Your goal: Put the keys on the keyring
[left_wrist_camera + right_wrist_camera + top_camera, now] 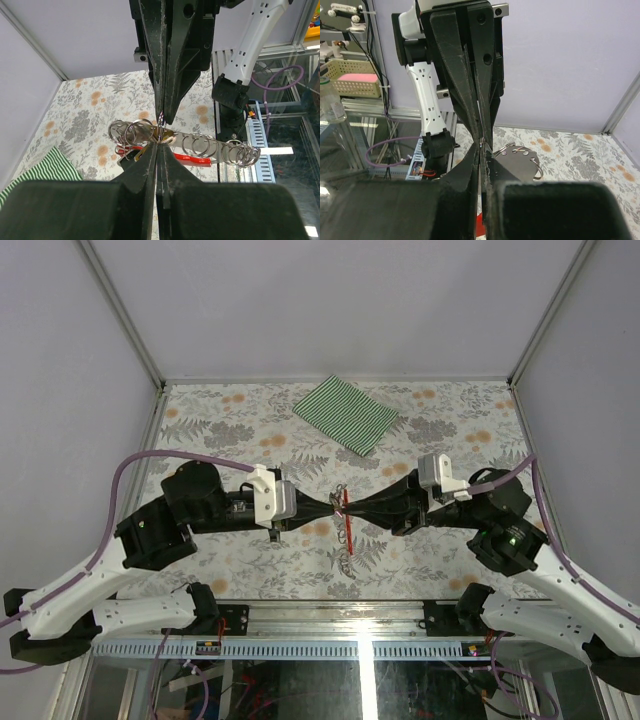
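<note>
My two grippers meet tip to tip above the middle of the table, left gripper [333,508] and right gripper [352,508]. Between them hangs the keyring: a flat grey strip lined with silver rings, with a red piece beside it. In the left wrist view my left gripper [160,142] is shut on a small ring at the strip [195,159], beside several silver rings [197,145]. In the right wrist view my right gripper [481,147] is shut at the same spot. A yellow-edged piece [137,154] shows under the rings. I cannot make out the keys clearly.
A green striped cloth [346,414] lies at the back of the floral table [230,430]. Purple cables loop beside both arms. Grey walls close in the table on three sides, and a metal rail runs along the near edge [330,615].
</note>
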